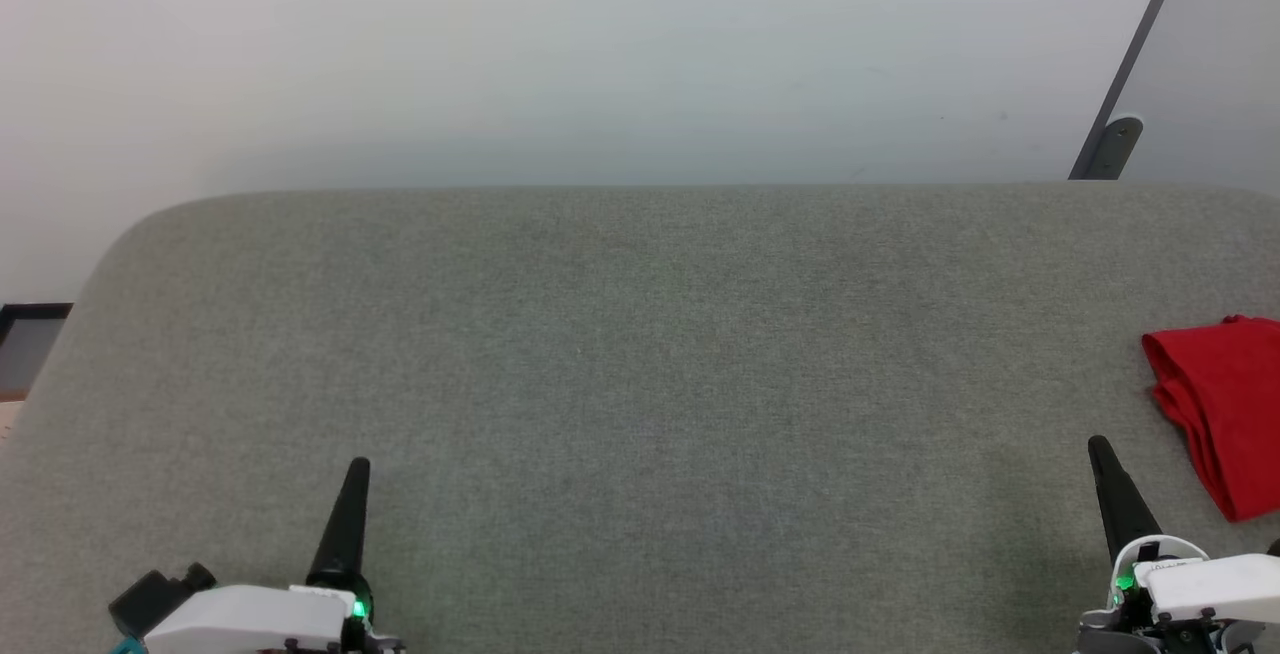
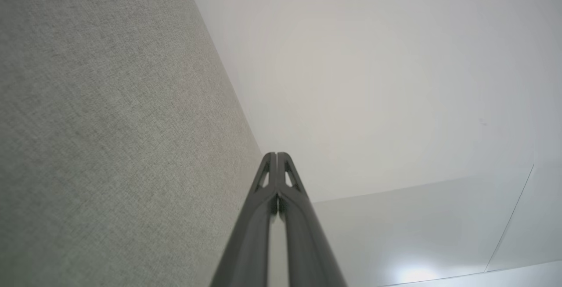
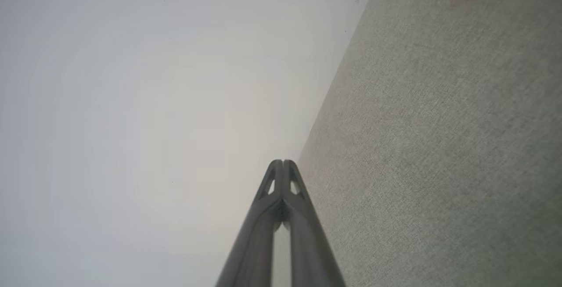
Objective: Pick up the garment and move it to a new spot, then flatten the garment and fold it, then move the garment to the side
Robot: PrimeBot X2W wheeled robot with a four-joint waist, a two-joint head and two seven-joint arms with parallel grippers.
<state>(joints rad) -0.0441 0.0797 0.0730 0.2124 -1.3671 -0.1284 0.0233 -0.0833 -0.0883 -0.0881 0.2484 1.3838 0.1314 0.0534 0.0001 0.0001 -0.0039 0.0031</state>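
Two grippers, one garment and one grey fabric-covered surface [image 1: 640, 334] make up the scene.

The left gripper [image 1: 358, 466] sits at the lower left of the head view and the right gripper [image 1: 1098, 446] at the lower right. Each points its dark fingers up the view, and each has one small green light glowing at its base. In the left wrist view the two fingers [image 2: 263, 217] lie pressed together at their tips with nothing between them. In the right wrist view the two fingers [image 3: 303, 217] of that gripper meet in the same way, also empty. Both hover high over the grey surface, well apart from each other.

The garment [image 1: 1225, 404] lies on the surface at the far right of the head view, cut off by the frame edge. Its visible part is red cloth gathered in layered folds. It is near the right gripper, up and to that gripper's right, and does not touch it.

One pale wall [image 1: 600, 54] rises behind the surface, and one dark slanted bar [image 1: 1135, 54] leans against it at the upper right.
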